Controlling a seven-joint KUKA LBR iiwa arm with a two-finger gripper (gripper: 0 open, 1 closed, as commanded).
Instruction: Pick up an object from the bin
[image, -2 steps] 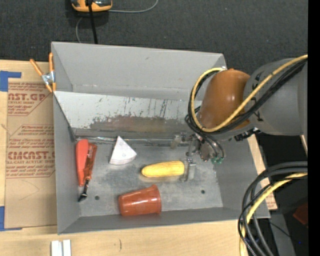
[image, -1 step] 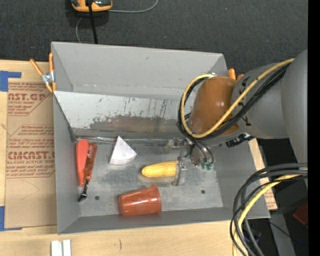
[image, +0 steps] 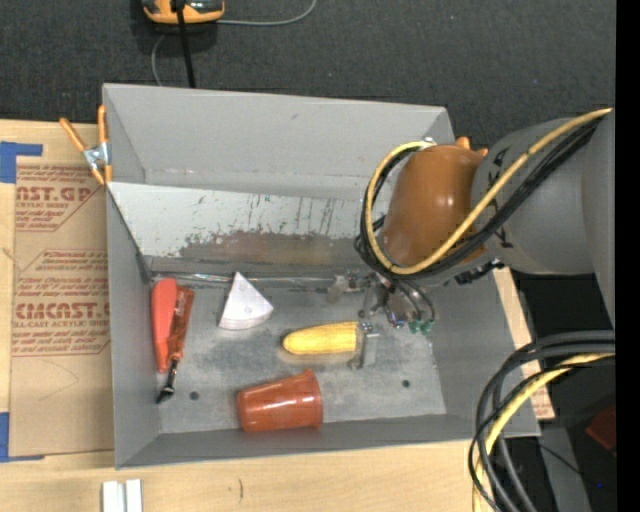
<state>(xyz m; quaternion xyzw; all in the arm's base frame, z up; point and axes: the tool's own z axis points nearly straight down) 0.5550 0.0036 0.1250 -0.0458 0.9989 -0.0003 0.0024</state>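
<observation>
A robotics lab: a cabled robot arm (image: 560, 200) over a scuffed grey metal bin (image: 250, 130) on a bench (image: 300, 490).

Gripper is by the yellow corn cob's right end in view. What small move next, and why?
Probably shift the gripper a little toward the view's left, over the middle of the yellow corn cob. It sits at the cob's right-hand tip, and the cob lies apart from the white wedge and red cup, so there is room.

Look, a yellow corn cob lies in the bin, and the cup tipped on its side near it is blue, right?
Not blue. The camera view shows that the cup tipped on its side near the yellow corn cob in the bin is orange-red.
</observation>
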